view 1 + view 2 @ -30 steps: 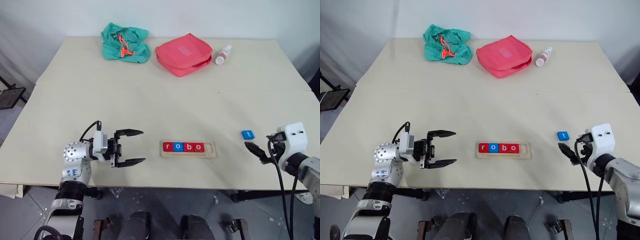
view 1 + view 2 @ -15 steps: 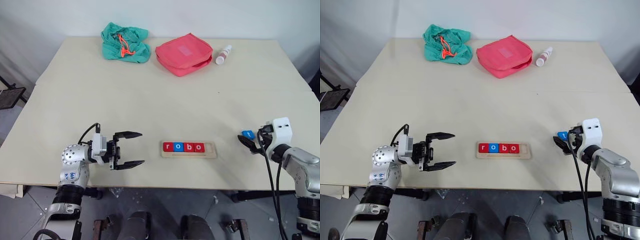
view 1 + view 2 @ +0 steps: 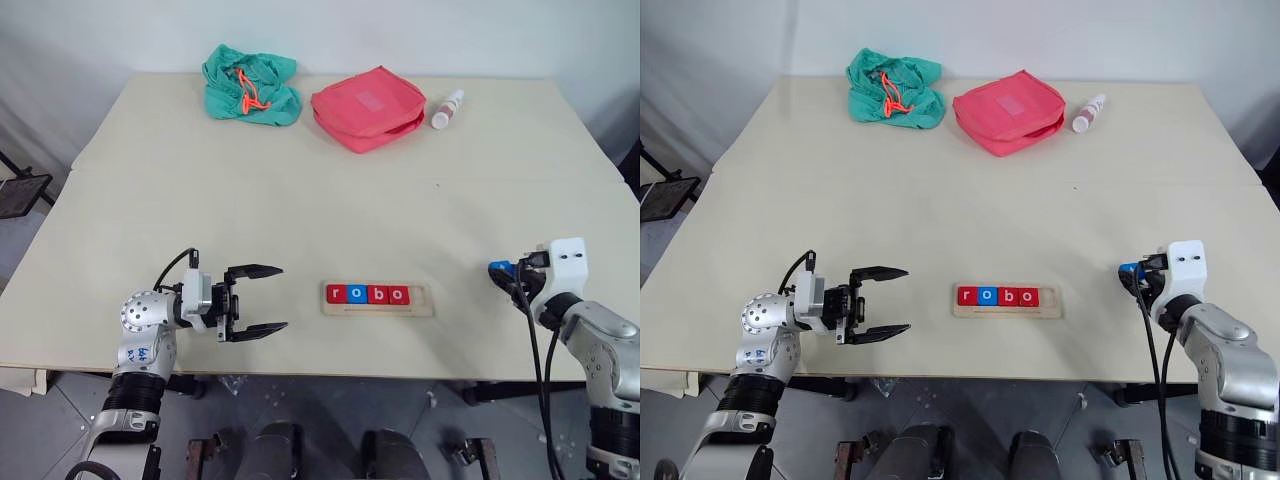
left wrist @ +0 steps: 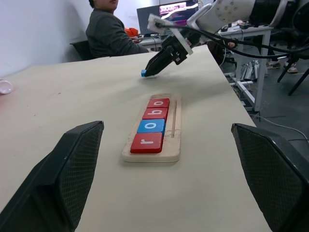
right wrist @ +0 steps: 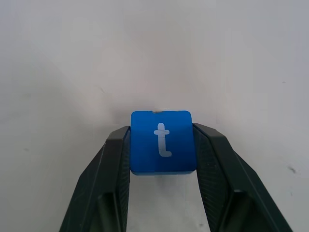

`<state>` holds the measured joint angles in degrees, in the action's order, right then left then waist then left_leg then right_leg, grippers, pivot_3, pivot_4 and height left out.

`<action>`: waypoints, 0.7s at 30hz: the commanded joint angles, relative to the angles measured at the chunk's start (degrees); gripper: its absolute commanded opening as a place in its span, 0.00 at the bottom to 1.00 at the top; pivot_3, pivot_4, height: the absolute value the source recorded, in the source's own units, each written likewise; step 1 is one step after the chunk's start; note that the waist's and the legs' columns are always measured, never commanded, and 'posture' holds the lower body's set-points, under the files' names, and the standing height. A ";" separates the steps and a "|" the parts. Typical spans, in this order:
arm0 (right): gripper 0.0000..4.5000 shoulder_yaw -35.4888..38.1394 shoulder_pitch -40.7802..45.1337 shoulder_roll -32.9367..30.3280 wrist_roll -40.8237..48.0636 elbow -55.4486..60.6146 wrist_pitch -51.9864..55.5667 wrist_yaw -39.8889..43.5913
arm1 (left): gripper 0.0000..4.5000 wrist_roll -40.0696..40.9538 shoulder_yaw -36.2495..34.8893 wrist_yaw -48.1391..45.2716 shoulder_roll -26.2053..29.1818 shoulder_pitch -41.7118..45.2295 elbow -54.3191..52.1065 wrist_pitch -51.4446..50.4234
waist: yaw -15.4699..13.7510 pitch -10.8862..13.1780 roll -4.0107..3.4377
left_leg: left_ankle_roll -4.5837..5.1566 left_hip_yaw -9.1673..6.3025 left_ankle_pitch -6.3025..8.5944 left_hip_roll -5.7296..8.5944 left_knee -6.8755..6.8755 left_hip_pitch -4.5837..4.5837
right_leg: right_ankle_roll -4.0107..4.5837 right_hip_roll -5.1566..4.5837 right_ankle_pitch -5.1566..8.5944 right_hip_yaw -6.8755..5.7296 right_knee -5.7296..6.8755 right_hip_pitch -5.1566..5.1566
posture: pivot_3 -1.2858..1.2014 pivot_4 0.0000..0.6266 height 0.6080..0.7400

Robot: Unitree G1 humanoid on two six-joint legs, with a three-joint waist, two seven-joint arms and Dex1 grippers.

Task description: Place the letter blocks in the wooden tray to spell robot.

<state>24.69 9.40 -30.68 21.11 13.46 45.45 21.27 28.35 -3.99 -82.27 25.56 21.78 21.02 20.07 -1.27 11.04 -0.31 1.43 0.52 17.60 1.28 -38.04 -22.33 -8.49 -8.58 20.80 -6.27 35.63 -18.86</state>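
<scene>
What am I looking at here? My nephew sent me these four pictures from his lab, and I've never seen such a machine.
It is a two-armed robot at a table. Two pictures come from cameras on its head, looking down over its arms; the other two come from cameras on its wrists, looking along each pincer.

A wooden tray in front holds four letter tiles spelling "robo". At the far edge lie a green cloth bag, a red pouch and a small bottle.

The right pincer is closed on a blue "t" tile, one finger against each side; the tile seems to sit low, at the tabletop. The left pincer hangs open and empty, pointing toward the tray. A person sits in the background.
</scene>
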 commanded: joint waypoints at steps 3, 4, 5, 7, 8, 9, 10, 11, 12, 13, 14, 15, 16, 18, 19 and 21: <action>0.32 2.32 -7.51 7.64 4.29 20.26 7.41 -8.03 | 1.00 0.87 -0.85 -1.62 0.51 0.83 0.25 0.49 | -0.12 -0.01 -0.01 | -0.01 -0.12 0.00 -0.01 0.04 0.00 | 0.00 0.02 0.00 -0.01 0.04 -0.01 | 0.52 0.24 1.00; 0.32 1.73 -8.96 9.06 4.54 22.40 8.26 -8.96 | 1.00 0.87 -0.89 -1.83 0.57 1.15 0.56 0.41 | -0.10 -0.01 -0.01 | -0.01 -0.09 0.00 0.01 0.04 -0.01 | 0.00 0.01 0.00 0.02 0.03 -0.02 | 0.52 0.24 1.00; 0.32 1.33 -10.11 10.34 4.81 23.96 8.90 -9.80 | 1.00 0.86 -0.92 -2.05 0.62 1.41 0.81 0.36 | -0.10 -0.01 -0.01 | -0.01 -0.10 0.00 0.02 0.04 0.00 | 0.00 0.02 0.00 0.03 0.05 -0.02 | 0.52 0.24 1.00; 0.32 1.06 -10.90 11.71 5.08 25.18 9.65 -10.95 | 1.00 0.79 -0.96 -2.30 0.61 1.85 1.23 0.29 | 0.00 -0.01 -0.02 | -0.01 -0.07 0.00 0.03 0.04 0.01 | 0.00 0.02 0.00 0.07 0.04 -0.02 | 0.52 0.24 1.00; 0.32 0.82 -11.26 12.13 5.02 25.32 9.63 -11.24 | 1.00 0.72 -0.92 -2.38 0.55 2.06 1.45 0.31 | 0.03 -0.01 -0.02 | -0.01 -0.01 0.00 0.04 0.03 0.01 | 0.00 0.02 0.00 0.10 0.04 -0.02 | 0.52 0.24 1.00; 0.32 0.38 -11.69 12.47 4.90 25.50 9.48 -11.38 | 1.00 0.69 -0.88 -2.54 0.52 2.23 1.64 0.33 | 0.06 -0.01 -0.02 | 0.00 0.02 0.00 0.04 0.03 0.01 | 0.00 0.02 0.00 0.12 0.03 -0.03 | 0.52 0.24 1.00; 0.32 0.12 -11.88 12.59 4.87 25.47 9.35 -11.45 | 1.00 0.62 -0.80 -2.60 0.46 2.45 1.83 0.34 | 0.04 -0.01 -0.02 | 0.00 0.02 0.00 0.03 0.02 0.03 | 0.00 0.02 0.00 0.13 0.03 -0.03 | 0.52 0.24 1.00; 0.32 -0.42 -12.10 13.00 4.81 25.50 9.19 -11.74 | 1.00 0.63 -0.79 -2.69 0.46 2.59 1.91 0.29 | 0.04 -0.01 -0.02 | 0.00 0.02 0.00 0.03 0.02 0.04 | 0.00 0.02 0.00 0.13 0.04 -0.03 | 0.52 0.24 1.00; 0.32 -1.24 -12.20 13.31 4.60 24.97 8.70 -11.81 | 1.00 0.67 -0.81 -2.77 0.50 2.72 1.90 0.19 | 0.06 -0.01 -0.02 | 0.00 0.01 0.00 0.03 0.04 0.04 | 0.00 0.03 0.00 0.13 0.04 -0.03 | 0.52 0.24 1.00; 0.32 -1.80 -12.25 13.51 4.46 24.57 8.33 -11.87 | 1.00 0.70 -0.83 -2.81 0.53 2.79 1.88 0.12 | 0.10 -0.01 -0.02 | 0.00 0.01 0.00 0.03 0.05 0.04 | 0.00 0.03 0.00 0.13 0.05 -0.04 | 0.52 0.24 1.00; 0.32 -2.45 -12.28 13.39 4.28 23.91 7.88 -11.59 | 1.00 0.77 -0.85 -2.90 0.59 2.75 1.75 -0.02 | 0.11 -0.01 -0.02 | 0.00 0.01 0.00 0.03 0.06 0.04 | 0.00 0.03 0.00 0.13 0.05 -0.05 | 0.52 0.24 1.00; 0.32 -2.79 -12.26 13.17 4.19 23.38 7.55 -11.32 | 1.00 0.77 -0.81 -2.90 0.58 2.73 1.65 -0.10 | 0.14 -0.01 -0.02 | 0.00 0.02 0.00 0.03 0.07 0.05 | 0.00 0.02 0.00 0.13 0.05 -0.06 | 0.52 0.24 1.00; 0.32 -2.91 -12.02 13.07 4.22 22.57 7.13 -11.05 | 1.00 0.87 -0.82 -2.93 0.66 2.54 1.28 -0.24 | 0.15 -0.01 -0.02 | 0.00 0.02 0.00 0.03 0.07 0.04 | 0.00 0.02 0.00 0.13 0.05 -0.07 | 0.52 0.24 1.00; 0.32 -3.14 -11.77 12.87 4.26 21.29 6.16 -10.56 | 1.00 1.09 -0.93 -2.98 0.87 2.20 0.61 -0.53 | 0.11 -0.01 -0.02 | 0.00 0.03 0.00 0.03 0.07 0.04 | 0.00 0.02 0.00 0.13 0.06 -0.07 | 0.52 0.24 1.00; 0.32 -3.16 -11.71 12.79 4.29 20.83 5.78 -10.40 | 1.00 1.12 -0.94 -2.95 0.90 2.12 0.41 -0.63 | 0.06 -0.01 -0.02 | 0.00 0.02 0.00 0.03 0.07 0.04 | 0.00 0.02 0.00 0.13 0.07 -0.07 | 0.52 0.24 1.00; 0.40 -3.53 -11.98 12.42 4.13 20.04 4.69 -9.74 | 1.00 1.30 -1.13 -3.06 1.17 1.71 -0.14 -0.89 | 0.05 -0.01 -0.02 | 0.00 0.02 0.00 0.04 0.07 0.04 | 0.00 0.02 0.00 0.13 0.08 -0.07 | 0.52 0.24 1.00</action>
<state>20.84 -2.54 -17.43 25.16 33.14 52.17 10.75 28.48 -4.05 -85.03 25.91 24.03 23.14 19.37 -1.22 11.02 -0.33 1.43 0.54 17.60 1.32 -37.98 -22.29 -8.49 -8.56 20.80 -6.14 35.70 -18.94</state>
